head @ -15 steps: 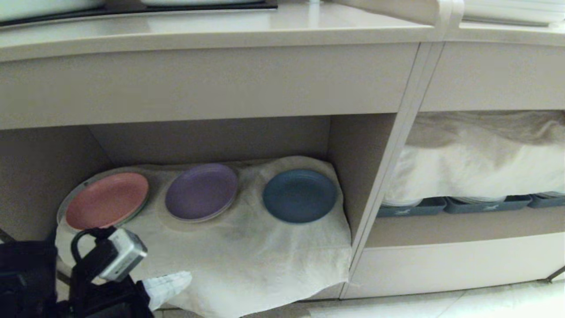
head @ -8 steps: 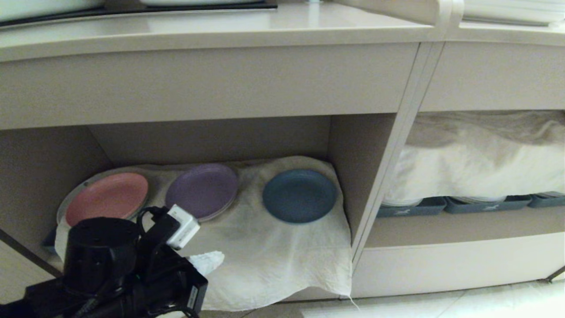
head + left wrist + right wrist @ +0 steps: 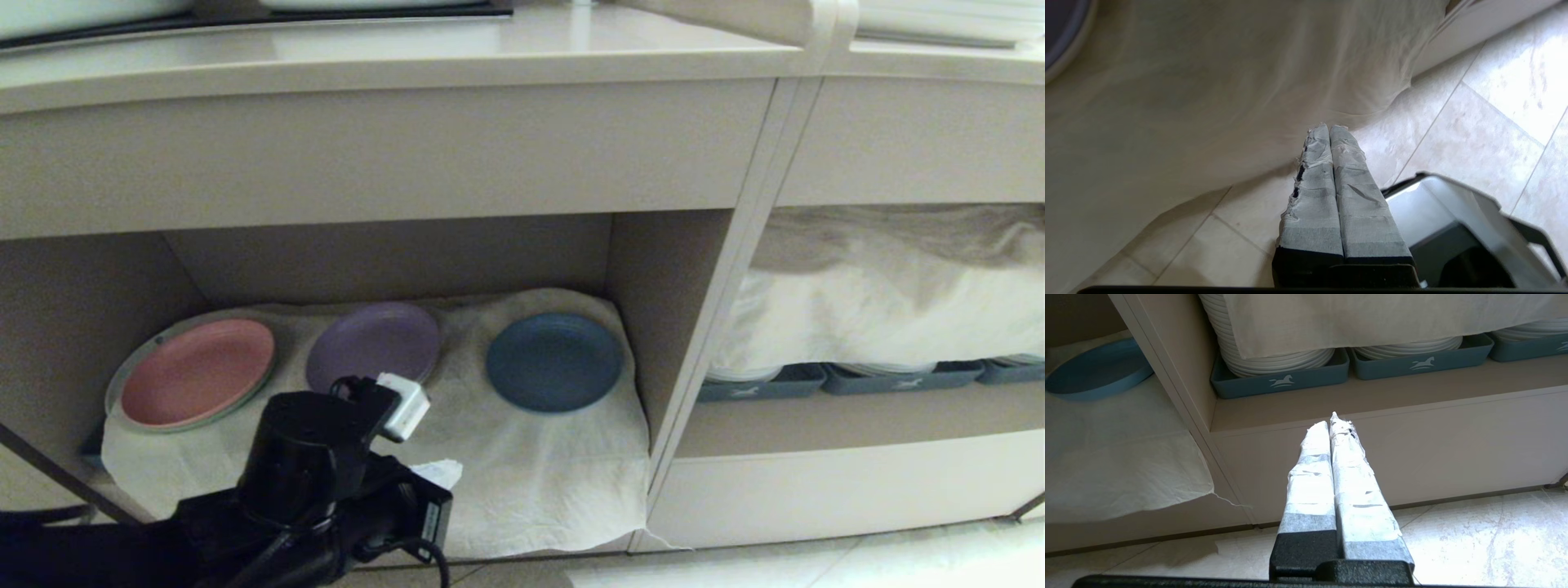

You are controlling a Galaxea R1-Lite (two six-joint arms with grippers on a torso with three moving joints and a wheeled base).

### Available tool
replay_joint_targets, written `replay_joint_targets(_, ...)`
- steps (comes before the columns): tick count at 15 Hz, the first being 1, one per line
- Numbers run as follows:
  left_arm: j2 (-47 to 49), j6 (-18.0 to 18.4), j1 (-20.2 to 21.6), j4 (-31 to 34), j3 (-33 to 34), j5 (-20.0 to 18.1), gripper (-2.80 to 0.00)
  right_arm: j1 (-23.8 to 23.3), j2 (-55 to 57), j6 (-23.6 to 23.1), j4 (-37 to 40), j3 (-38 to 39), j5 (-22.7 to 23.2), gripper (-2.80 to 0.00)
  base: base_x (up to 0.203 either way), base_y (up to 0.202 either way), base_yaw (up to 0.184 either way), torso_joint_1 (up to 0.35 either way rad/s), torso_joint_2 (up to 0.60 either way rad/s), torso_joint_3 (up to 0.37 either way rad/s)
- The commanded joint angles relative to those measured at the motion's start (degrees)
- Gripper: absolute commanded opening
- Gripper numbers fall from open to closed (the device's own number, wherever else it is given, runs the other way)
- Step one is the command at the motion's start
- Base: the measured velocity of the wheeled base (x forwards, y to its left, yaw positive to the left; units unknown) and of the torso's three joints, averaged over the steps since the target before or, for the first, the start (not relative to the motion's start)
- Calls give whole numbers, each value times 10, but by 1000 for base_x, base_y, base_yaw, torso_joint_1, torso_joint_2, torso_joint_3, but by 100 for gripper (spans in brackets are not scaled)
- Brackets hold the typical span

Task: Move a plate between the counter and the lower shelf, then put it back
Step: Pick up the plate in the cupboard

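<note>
Three plates are lying on the lower shelf, its cloth under them; the plate, dark blue, is sitting beyond and to the right of the left claw. Both claws are pressed shut and empty, the right claw hanging before the tray compartment.

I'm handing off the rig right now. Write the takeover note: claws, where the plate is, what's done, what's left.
Left claw: shut, empty, at the front edge of the lower shelf, above the hanging white cloth.
Right claw: shut, empty, low in front of the compartment with grey-blue trays.
The plate: flat on the cloth in the lower shelf, rightmost, beside the purple plate and pink plate.
Done: plate is on the shelf.
Left: grasp it and return it to the counter.
</note>
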Motion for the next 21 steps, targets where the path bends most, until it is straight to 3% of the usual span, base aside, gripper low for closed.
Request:
replay_joint_targets(1,43,-17,-10,0,-35,7,-280,0,0,0,0,0,0,-280,0,0,0,0,0,0)
replay_joint_targets(5,92,-66,-10,35,-101,39,-280,0,0,0,0,0,0,-280,0,0,0,0,0,0)
replay_joint_targets(10,141,-130,-9,49,-152,52,-280,0,0,0,0,0,0,-280,0,0,0,0,0,0)
replay_joint_targets(21,211,-241,0,189,-335,96,-280,0,0,0,0,0,0,-280,0,0,0,0,0,0)
